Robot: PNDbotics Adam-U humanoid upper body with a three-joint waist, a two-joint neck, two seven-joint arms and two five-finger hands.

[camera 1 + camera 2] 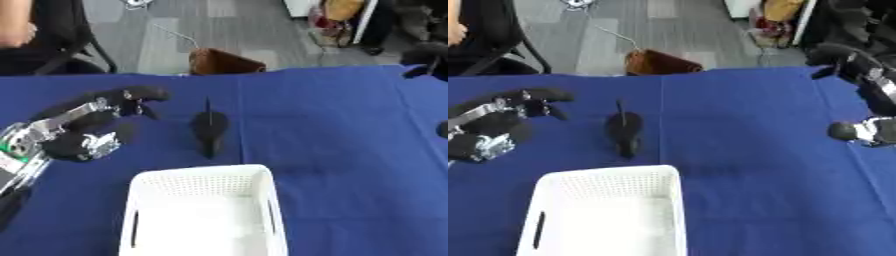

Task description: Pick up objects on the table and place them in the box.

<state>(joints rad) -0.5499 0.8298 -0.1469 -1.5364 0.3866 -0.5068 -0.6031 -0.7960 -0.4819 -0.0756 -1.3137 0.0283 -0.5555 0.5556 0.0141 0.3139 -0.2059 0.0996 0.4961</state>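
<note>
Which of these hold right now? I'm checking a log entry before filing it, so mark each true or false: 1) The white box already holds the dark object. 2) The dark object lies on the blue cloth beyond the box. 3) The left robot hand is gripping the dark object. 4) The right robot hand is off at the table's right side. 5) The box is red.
1) False: the white box looks empty; the dark object is outside it.
2) True: it lies on the blue cloth, just past the box's far rim.
3) False: the left robot hand is beside the object, apart from it, holding nothing.
4) True: the right robot hand shows at the right edge.
5) False: it is white.
</note>
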